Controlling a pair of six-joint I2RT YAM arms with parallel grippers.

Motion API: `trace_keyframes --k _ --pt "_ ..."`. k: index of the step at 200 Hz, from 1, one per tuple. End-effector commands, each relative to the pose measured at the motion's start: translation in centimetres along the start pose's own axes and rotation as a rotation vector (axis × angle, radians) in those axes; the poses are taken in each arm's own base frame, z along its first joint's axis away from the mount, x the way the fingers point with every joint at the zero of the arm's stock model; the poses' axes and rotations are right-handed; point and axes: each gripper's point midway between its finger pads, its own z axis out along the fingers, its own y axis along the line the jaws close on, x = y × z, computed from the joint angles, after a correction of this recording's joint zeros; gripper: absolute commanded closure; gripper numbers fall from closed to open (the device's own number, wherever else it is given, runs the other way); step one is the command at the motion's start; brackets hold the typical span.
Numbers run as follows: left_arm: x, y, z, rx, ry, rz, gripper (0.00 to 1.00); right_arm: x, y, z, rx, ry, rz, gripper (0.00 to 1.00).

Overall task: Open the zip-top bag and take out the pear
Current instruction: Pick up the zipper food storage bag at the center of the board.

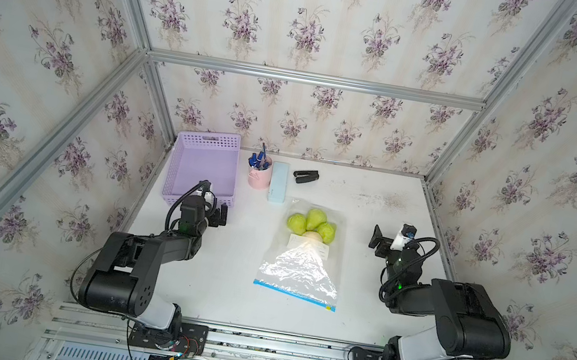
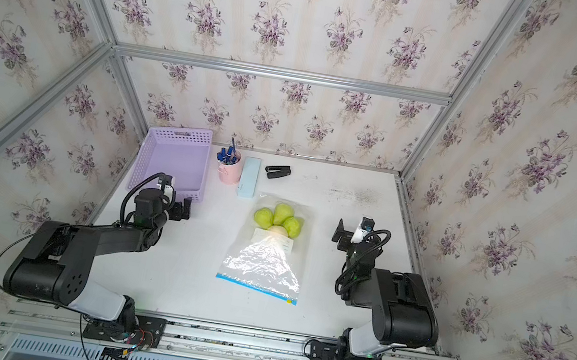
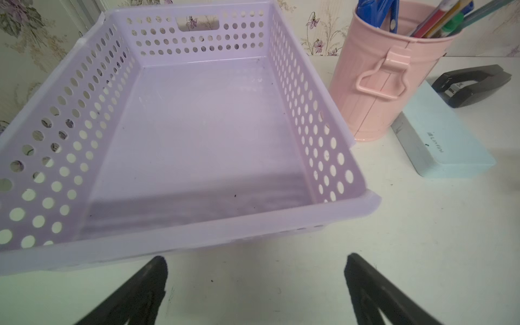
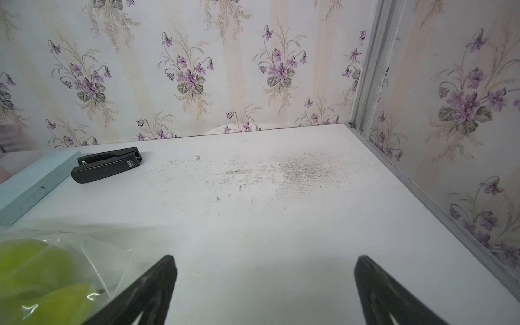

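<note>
**A:** Going from the near edge, where is the zip-top bag (image 1: 300, 266)?

**B:** It lies flat in the middle of the tabletop (image 1: 213, 287). The blue zip strip (image 1: 293, 295) is at its 6 o'clock end, with the yellow tab (image 1: 327, 308) at the 3 o'clock corner. The strip looks shut, so I judge that nothing is begun.

**A:** And what is inside?

**B:** The pears (image 1: 315, 220) sit at the 12 o'clock end of the bag. There are three green ones and a paler one half under the white label (image 1: 308, 248).

**A:** The arms?

**B:** The left pincer (image 3: 254, 261) is at 9 o'clock of the bag and the right pincer (image 4: 266, 260) at 3 o'clock. Both are spread wide, hold nothing and are well apart from it.

**A:** What may go wrong?

**B:** The strip lies flat, so a finger could slip off it. If only one pincer pulls the tab, the whole light bag may slide. The round pears could also roll out together.

**A:** Other containers?

**B:** At 11 o'clock the purple basket (image 1: 208, 140) is empty. The pink pot (image 1: 259, 182) beside it holds pens (image 1: 258, 162).
</note>
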Motion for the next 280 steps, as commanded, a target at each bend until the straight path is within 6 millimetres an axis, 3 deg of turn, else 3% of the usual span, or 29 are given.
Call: trace_keyframes --k 1,83,98,116,122,125,133,144,155,169,184,203,218,242,280 --pt "-0.9 0.0 0.1 0.001 -0.030 -0.002 0.00 -0.7 0.1 0.0 -0.004 -0.028 -0.011 0.00" --pt "-0.9 0.1 0.0 0.000 -0.030 -0.003 0.00 -0.7 0.0 0.0 -0.001 -0.027 -0.004 0.00" --pt "-1.3 0.2 0.0 -0.007 -0.035 -0.005 0.00 -1.4 -0.3 0.1 0.020 -0.022 0.000 0.00" --pt "-3.2 -0.1 -0.6 -0.001 0.032 0.013 0.00 -3.9 0.1 -0.1 0.026 0.015 0.021 0.00" --pt "-5.4 -0.5 -1.8 -0.002 0.009 0.023 0.00 -5.4 0.3 0.1 0.025 0.052 0.072 0.00" --pt "-6.0 -0.7 -2.3 -0.005 0.016 0.008 0.00 -4.9 0.3 0.0 0.031 0.120 0.102 0.00" --pt "-8.3 -2.2 -4.1 0.058 0.045 -0.060 0.00 -6.4 0.9 -0.2 0.027 0.219 0.179 0.01" --pt "-11.3 -4.0 -7.3 0.123 0.112 -0.201 0.00 -8.0 2.2 -2.0 0.018 0.353 0.267 0.02" --pt "-12.5 -6.1 -10.7 0.173 0.216 -0.364 0.00 -8.8 4.9 -4.5 -0.073 0.431 0.332 0.01" --pt "-12.2 -10.4 -14.7 0.290 0.351 -0.508 0.00 -7.1 7.5 -7.9 -0.163 0.599 0.455 0.00" --pt "-9.8 -14.8 -18.6 0.381 0.506 -0.590 0.00 -3.9 9.2 -11.9 -0.218 0.786 0.580 0.01" --pt "-6.1 -18.4 -22.6 0.420 0.664 -0.641 0.00 -1.8 10.1 -16.2 -0.266 0.901 0.679 0.01" --pt "-4.7 -20.3 -25.1 0.444 0.693 -0.643 0.00 -0.2 10.0 -18.6 -0.266 0.972 0.697 0.01" --pt "-2.8 -22.8 -26.9 0.505 0.753 -0.652 0.00 3.8 10.6 -20.8 -0.292 1.093 0.742 0.02" --pt "0.2 -25.3 -26.7 0.560 0.822 -0.642 0.00 8.1 11.0 -20.6 -0.297 1.120 0.801 0.07"
